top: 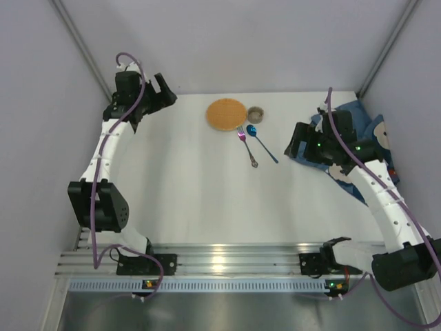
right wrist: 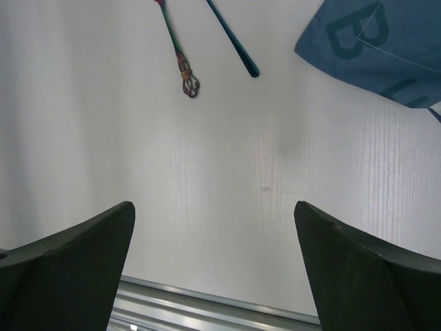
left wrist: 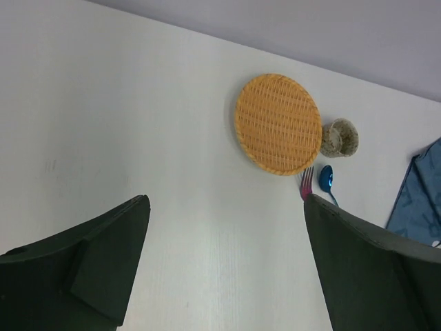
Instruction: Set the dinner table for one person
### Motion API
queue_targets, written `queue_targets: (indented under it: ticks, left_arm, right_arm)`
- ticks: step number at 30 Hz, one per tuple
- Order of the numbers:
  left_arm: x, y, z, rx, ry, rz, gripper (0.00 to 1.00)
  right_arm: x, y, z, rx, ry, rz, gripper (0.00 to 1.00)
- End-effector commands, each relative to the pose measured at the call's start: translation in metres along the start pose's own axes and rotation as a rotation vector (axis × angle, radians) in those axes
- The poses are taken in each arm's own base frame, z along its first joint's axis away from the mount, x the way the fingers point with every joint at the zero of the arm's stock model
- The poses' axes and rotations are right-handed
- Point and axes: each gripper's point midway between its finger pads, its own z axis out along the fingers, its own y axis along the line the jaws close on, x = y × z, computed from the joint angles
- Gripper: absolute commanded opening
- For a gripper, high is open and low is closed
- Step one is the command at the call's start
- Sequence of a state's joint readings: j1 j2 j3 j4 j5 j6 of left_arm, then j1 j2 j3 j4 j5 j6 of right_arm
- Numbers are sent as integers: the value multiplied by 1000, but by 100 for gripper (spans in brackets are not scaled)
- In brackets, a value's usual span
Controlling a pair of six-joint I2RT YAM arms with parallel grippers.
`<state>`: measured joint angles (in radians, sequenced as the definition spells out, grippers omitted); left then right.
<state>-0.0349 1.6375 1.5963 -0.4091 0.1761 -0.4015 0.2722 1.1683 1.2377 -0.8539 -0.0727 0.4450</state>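
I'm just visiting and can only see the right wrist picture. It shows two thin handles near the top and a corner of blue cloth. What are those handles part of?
Observer: They belong to a fork with pink tines and a spoon with a shiny blue bowl. The heads point toward the far wall.
Operator: Is there a plate to go with them?
Observer: Yes, a round orange-brown woven plate lies just beyond the fork's tines, near the far edge of the white table.
Operator: Anything else up there?
Observer: A small beige cup stands beside the plate, on the right arm's side.
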Motion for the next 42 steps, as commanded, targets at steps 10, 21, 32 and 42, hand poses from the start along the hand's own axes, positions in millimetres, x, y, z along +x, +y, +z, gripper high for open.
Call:
queue_targets:
  ticks: [10,21,32,42]
  left_arm:
    - [60,-24,18,16,158,-207,98]
    - [156,-86,-2,63,330,13,92]
    - [197,-70,-27,35,422,88,90]
    - [213,-42,-47,-44,447,125,90]
  right_arm:
    - [-2,-24,17,157,96,-18,100]
    - [-28,-100,92,398,243,181,100]
    - [-52,-124,193,443,316,217,100]
    - [-32,-145,232,535,399,196,73]
